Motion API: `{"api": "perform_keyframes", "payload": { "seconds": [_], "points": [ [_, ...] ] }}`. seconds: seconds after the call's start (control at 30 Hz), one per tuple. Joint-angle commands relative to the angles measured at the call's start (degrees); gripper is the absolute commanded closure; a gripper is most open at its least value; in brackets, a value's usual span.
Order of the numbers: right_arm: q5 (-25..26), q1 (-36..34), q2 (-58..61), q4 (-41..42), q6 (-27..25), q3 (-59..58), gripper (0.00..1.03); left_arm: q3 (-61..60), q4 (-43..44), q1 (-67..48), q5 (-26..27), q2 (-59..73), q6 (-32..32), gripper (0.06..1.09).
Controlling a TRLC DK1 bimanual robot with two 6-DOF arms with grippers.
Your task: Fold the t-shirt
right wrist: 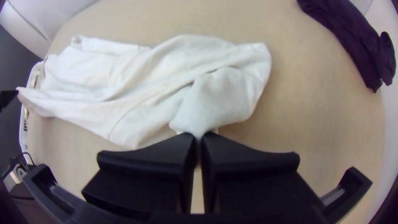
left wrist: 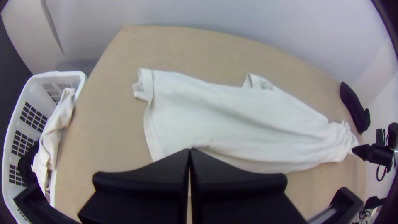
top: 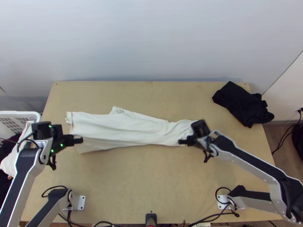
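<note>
Left gripper (top: 81, 140) and right gripper (top: 180, 142) both pinching the white T-shirt (top: 121, 130)!
It runs between them, bunched by the right one.

You get bright, diffuse light over the counter (top: 151, 181), soft shadow on the wall (top: 151, 45) behind, and bowed edges (darkened corners, too) in both wrist views.

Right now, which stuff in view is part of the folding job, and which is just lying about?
Job:
- white t-shirt, bunched lengthwise
- left gripper, fingers shut on its edge
- right gripper, fingers shut on its other end

Lying about:
- black cloth, table's far right corner
- laundry basket, left of table
- white cloth over its rim
</note>
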Motion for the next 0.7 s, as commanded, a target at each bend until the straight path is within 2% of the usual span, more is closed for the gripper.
{"api": "perform_keyframes", "payload": {
  "seconds": [0.0,0.13,0.3,0.53,0.67],
  "points": [
    [0.2,-7.9,-6.3,-6.8,-5.1,8.8,1.00,10.0,-0.1,3.0,0.2,2.8,-1.2,1.05],
    [-0.7,-11.3,-9.9,-9.3,-7.5,16.6,1.00,18.4,-0.5,4.5,0.2,5.5,-2.7,1.05],
    [-0.6,-13.8,-11.0,-13.1,-7.7,27.2,1.00,29.3,-1.5,5.3,0.2,8.7,-5.5,1.05],
    [6.1,-13.5,-11.6,-16.3,-7.9,39.0,1.00,42.6,-2.3,5.3,-0.1,10.8,-6.8,1.05],
    [9.7,-12.5,-12.7,-16.4,-10.8,42.9,1.00,48.3,-1.7,5.1,-0.1,10.9,-6.9,1.05]
  ]
}}
